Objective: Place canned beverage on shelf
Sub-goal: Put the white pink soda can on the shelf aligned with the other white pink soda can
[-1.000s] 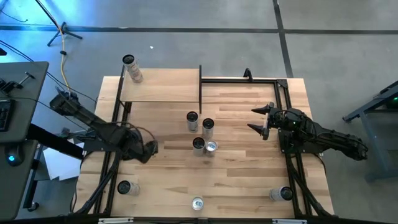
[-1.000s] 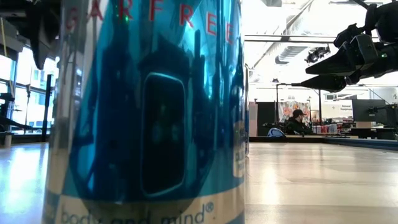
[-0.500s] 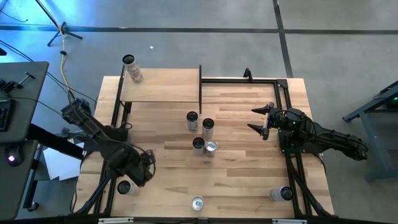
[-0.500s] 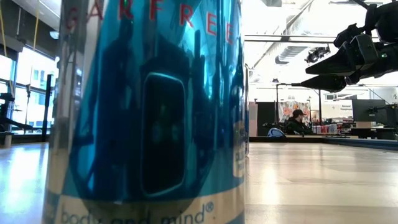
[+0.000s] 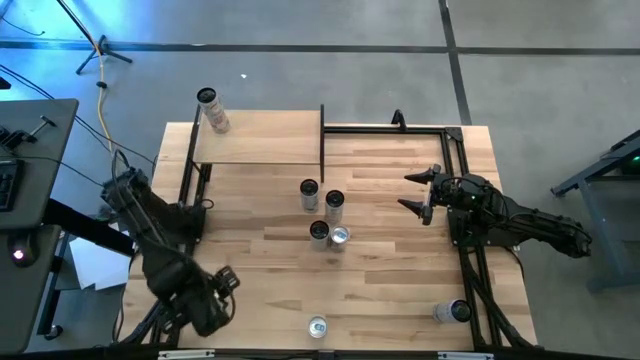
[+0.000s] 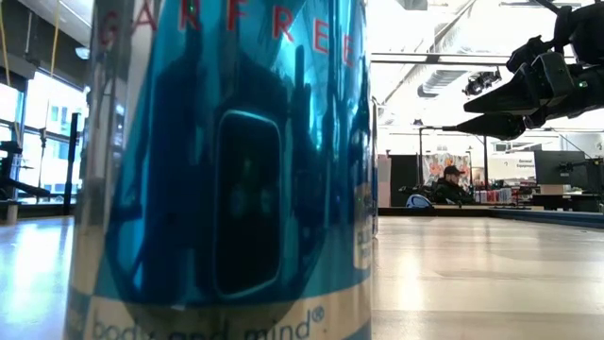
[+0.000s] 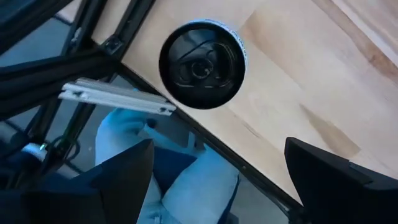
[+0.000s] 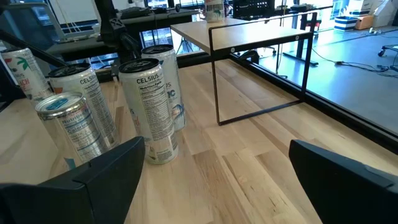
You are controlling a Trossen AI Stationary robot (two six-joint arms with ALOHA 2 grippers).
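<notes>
A dark-topped can (image 7: 202,65) stands upright at the table's near left corner, right by the edge. My left gripper (image 5: 212,298) hangs open above it and hides it in the high view; its fingers (image 7: 124,180) stand apart, clear of the can. The shelf (image 5: 262,138), a pale board on thin black posts, stands at the far left with one can (image 5: 210,108) on its far left corner. It also shows in the right wrist view (image 8: 249,28). My right gripper (image 5: 420,195) waits open and empty at the right.
Several cans (image 5: 325,215) stand clustered mid-table and also show in the right wrist view (image 8: 149,106). One can (image 5: 318,326) stands at the near edge and fills the low view (image 6: 226,161). Another can (image 5: 452,312) is at the near right. A bare black frame (image 5: 400,128) stands at the far right.
My left gripper has swung from mid-left of the table toward the near edge and now hangs over the can at the near left corner, covering it in the high view. No can has moved.
</notes>
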